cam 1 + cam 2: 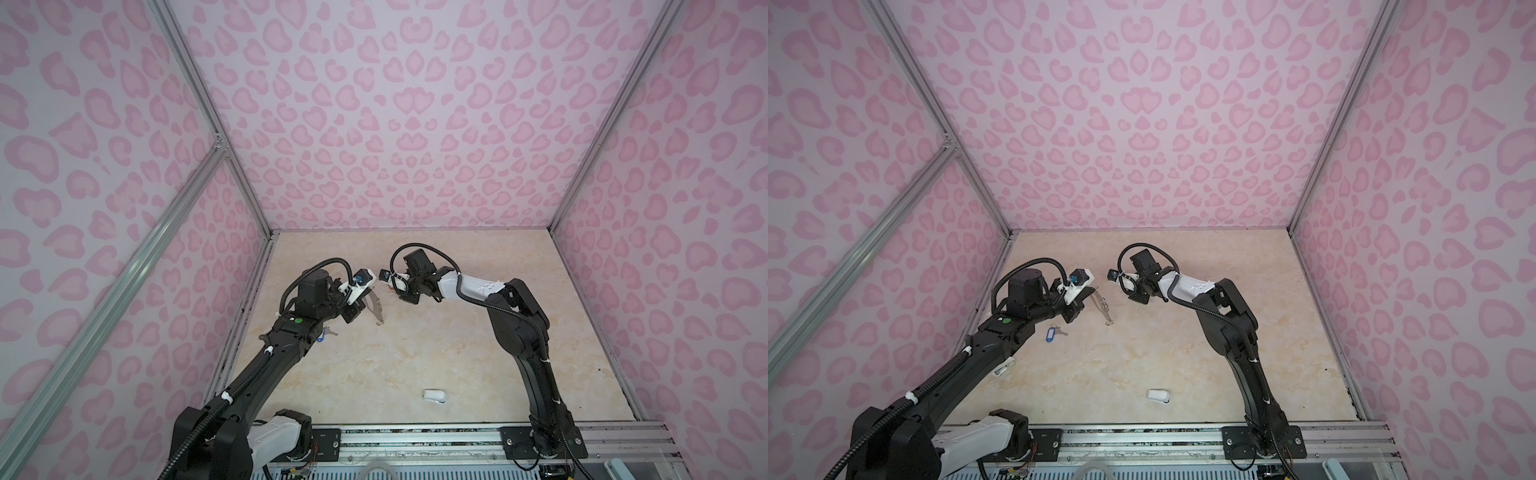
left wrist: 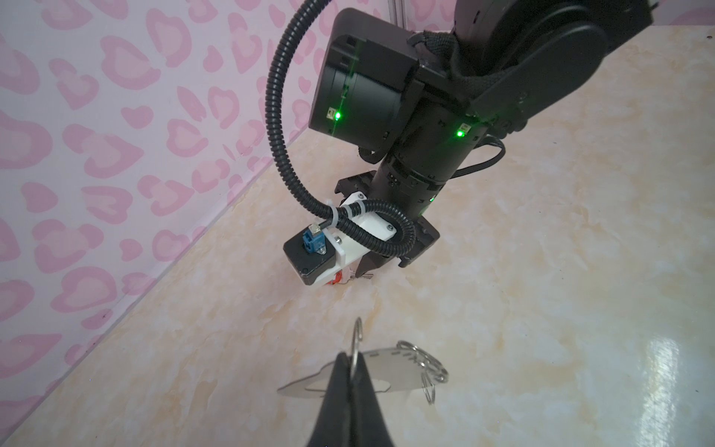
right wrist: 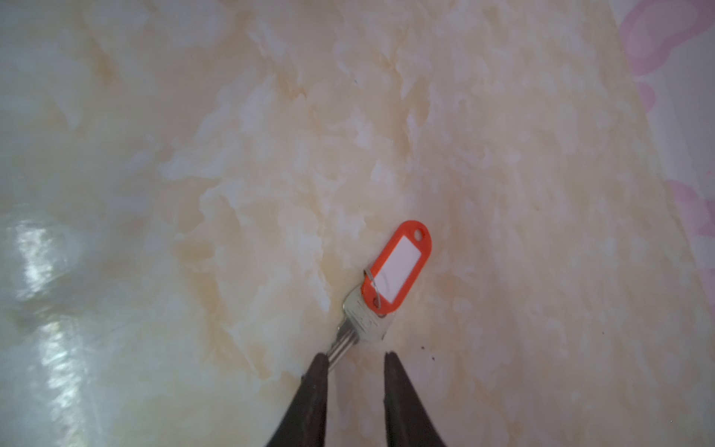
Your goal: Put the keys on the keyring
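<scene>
The left end effector (image 2: pixel 351 358) is pinched shut on a single wire ring of the keyring (image 2: pixel 390 367), whose plate dangles from it and may swing or twist when a key is pushed on. The right end effector (image 3: pixel 356 360), jaws narrowly apart just above the bench (image 3: pixel 154 154), hovers over the orange-tagged key (image 3: pixel 363 313) with one finger only, so closing lower down could flick it aside. The blue-tagged key (image 1: pixel 1050 333) lies beside the left arm.

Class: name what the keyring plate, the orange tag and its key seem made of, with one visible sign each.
The keyring plate: likely thin metal, dull grey sheen. The orange tag: probably plastic, smooth, even colour, white insert. The key: metal, bright silver, reflective grooved blade.
</scene>
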`<action>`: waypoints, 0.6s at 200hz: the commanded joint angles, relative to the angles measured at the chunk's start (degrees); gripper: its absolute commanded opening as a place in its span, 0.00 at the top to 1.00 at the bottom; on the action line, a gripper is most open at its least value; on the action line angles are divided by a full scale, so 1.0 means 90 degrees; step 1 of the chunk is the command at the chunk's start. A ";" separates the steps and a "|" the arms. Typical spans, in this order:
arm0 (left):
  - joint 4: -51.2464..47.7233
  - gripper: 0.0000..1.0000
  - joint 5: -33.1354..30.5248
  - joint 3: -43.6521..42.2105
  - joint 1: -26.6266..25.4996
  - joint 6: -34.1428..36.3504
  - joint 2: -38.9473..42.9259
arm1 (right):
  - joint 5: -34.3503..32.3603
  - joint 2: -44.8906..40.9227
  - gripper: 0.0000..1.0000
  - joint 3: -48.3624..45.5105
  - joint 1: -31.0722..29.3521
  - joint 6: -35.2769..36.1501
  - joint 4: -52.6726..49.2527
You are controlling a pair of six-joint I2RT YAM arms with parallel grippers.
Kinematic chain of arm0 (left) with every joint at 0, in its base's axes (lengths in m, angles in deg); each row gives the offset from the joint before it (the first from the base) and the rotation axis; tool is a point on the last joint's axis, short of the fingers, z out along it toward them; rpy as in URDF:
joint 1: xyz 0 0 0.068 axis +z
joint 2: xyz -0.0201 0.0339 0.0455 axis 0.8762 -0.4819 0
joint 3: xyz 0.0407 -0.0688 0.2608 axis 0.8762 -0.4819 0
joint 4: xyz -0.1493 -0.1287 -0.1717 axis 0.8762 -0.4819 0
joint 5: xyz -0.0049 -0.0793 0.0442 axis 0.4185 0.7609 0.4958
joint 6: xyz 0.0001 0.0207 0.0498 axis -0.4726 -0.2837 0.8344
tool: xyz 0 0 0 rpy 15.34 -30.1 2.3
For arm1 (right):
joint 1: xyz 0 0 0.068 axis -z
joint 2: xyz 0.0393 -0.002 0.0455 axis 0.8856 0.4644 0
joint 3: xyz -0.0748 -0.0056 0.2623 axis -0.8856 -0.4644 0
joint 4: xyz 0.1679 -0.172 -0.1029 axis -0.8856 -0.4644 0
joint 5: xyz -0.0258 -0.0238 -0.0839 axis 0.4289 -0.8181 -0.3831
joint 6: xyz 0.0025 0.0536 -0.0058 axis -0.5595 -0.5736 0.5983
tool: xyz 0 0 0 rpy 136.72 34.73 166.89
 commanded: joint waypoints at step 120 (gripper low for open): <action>0.0139 0.97 0.0043 0.0093 -0.0003 0.0038 -0.0097 | 0.0060 0.0568 0.76 0.0398 0.0031 0.0416 0.0462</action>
